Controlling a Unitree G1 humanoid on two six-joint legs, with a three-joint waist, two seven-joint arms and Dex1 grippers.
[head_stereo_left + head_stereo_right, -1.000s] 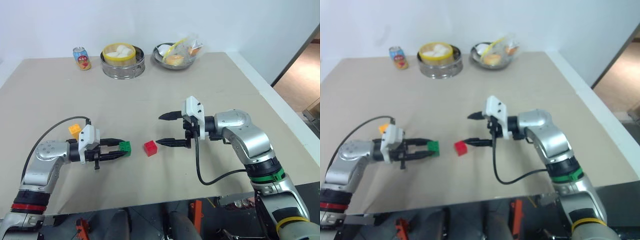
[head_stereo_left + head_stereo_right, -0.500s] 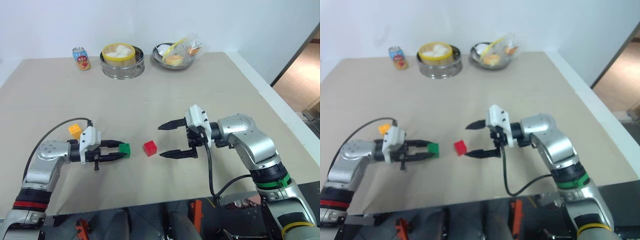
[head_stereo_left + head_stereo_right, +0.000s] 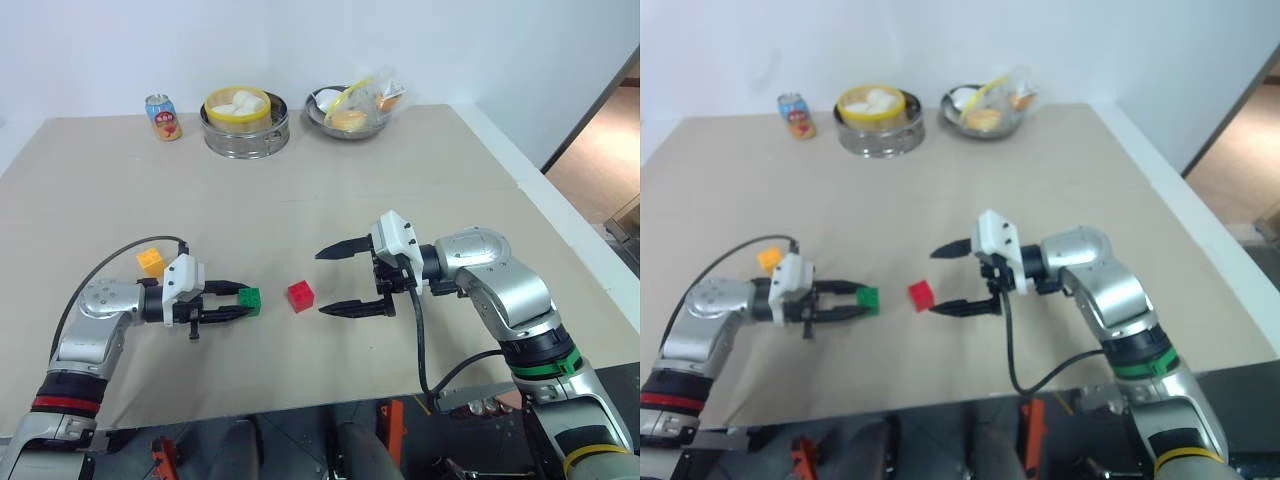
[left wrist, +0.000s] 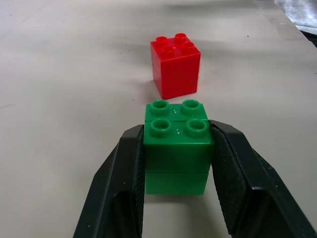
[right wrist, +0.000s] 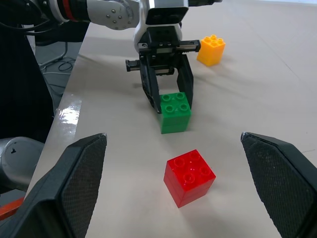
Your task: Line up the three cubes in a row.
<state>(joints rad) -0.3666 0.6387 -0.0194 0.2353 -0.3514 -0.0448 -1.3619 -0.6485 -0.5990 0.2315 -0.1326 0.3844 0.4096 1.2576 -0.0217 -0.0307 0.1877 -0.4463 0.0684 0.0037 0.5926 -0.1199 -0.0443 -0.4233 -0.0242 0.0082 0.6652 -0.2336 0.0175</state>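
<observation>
We see the green cube point(image 4: 177, 148), studs up, clamped in the closed left end effector point(image 3: 236, 301) on the table point(image 3: 400, 180). The red cube point(image 3: 300, 295) sits just beside it, the yellow cube point(image 3: 150, 261) farther left. The right end effector point(image 3: 333, 281) stands wide open, empty. The can point(image 3: 163, 116) bears unreadable print.
</observation>
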